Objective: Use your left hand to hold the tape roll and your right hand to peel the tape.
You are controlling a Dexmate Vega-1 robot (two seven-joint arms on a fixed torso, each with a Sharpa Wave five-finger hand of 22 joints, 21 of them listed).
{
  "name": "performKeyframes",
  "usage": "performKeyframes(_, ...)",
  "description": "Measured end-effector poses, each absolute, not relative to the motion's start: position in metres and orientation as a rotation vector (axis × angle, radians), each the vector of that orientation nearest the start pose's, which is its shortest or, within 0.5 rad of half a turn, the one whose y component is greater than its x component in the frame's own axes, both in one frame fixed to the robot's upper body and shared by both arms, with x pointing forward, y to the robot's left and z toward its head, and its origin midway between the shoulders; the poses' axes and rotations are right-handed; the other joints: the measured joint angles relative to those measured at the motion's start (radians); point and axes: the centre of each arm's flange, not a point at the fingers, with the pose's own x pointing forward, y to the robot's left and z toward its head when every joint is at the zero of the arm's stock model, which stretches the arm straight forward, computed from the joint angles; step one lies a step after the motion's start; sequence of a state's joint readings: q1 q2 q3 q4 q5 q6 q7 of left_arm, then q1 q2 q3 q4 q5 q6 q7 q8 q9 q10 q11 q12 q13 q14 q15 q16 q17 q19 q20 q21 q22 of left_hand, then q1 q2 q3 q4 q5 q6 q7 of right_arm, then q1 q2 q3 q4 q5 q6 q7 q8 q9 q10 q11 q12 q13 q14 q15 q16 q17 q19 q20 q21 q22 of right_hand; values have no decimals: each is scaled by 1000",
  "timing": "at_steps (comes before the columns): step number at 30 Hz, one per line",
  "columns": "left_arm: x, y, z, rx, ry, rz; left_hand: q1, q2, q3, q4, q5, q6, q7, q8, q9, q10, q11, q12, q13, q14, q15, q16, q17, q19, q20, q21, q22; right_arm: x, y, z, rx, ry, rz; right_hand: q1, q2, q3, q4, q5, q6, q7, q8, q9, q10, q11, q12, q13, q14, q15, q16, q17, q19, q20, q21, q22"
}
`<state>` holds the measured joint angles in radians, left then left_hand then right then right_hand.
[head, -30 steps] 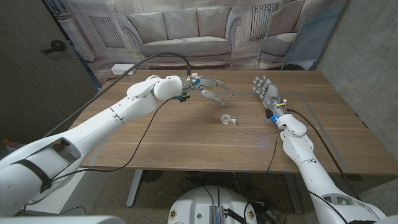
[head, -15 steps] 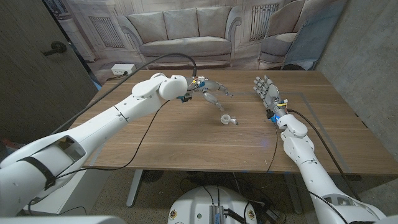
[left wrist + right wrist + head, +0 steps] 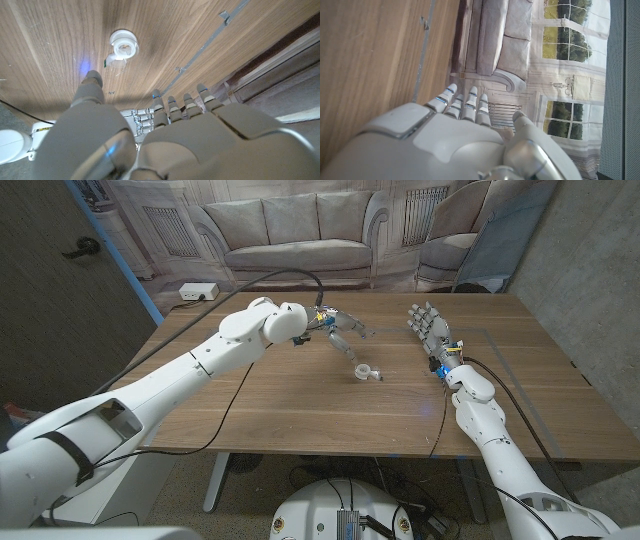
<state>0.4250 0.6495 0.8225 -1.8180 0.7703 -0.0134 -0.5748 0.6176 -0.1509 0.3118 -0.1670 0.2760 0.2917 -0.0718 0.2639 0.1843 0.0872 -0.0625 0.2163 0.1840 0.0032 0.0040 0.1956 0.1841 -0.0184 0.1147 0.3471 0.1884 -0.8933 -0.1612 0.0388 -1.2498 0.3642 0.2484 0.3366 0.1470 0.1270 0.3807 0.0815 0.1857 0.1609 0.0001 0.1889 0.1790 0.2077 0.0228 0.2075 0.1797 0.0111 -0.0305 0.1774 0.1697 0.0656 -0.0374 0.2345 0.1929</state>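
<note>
The tape roll (image 3: 367, 372) lies on the tabletop (image 3: 300, 405), just beyond the left hand (image 3: 340, 328)'s fingertips (image 3: 93, 76) and apart from them. That hand hovers with its fingers spread, holding nothing. The right hand (image 3: 428, 328) stands well to the roll's other side, fingers (image 3: 462, 102) straight, side by side, holding nothing.

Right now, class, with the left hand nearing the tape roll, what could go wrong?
1. The tape roll is small and lies loose on the table; the open left hand coming down might knock it away instead of gripping it.
2. The right hand waits well aside, so peeling must wait for a firm hold.
</note>
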Motion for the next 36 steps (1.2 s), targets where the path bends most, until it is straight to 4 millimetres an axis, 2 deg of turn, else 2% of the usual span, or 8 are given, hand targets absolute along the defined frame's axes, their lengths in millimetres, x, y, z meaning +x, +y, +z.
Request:
performKeyframes(14,571,52,75,2016,-692,-423,34,5,-3,3,14,50,-7,11,5,5,-5,0,0,-4,-4,0,0,1,-10,-7,0,650,-294,-42,142,-653,253,0,0,-4,4,0,0,0,0,0,5,5,0,0,0,0,0,0,0,0,0,0)
performKeyframes(16,571,51,74,2026,-693,-419,46,-4,-3,3,14,50,-7,11,5,5,-5,0,0,-4,-4,0,0,-2,-13,-11,3,650,-294,-43,145,-653,253,0,0,-4,4,0,0,0,0,0,5,5,0,0,0,0,0,0,0,0,0,0)
performKeyframes(30,577,43,64,2074,-710,-396,61,11,-7,7,22,69,-9,11,4,20,-13,0,0,0,-8,0,0,-2,-13,-11,5,648,-296,-48,156,-651,252,0,0,-4,4,0,0,0,0,0,5,5,0,0,0,0,0,0,0,0,0,0)
performKeyframes(32,579,42,63,2075,-709,-396,72,-1,-10,10,22,73,-12,11,4,21,-14,0,0,0,-8,0,0,-2,-13,-11,5,648,-296,-48,158,-650,251,0,0,-4,4,0,0,0,0,0,5,5,0,0,0,0,0,0,0,0,0,0)
performKeyframes(36,581,40,59,2082,-709,-405,72,-1,-11,11,22,78,-10,11,4,21,-14,0,0,0,-8,0,0,-2,-13,-15,5,648,-297,-50,160,-649,251,0,0,-4,4,0,0,0,0,5,5,5,0,0,0,0,0,0,0,0,0,0)
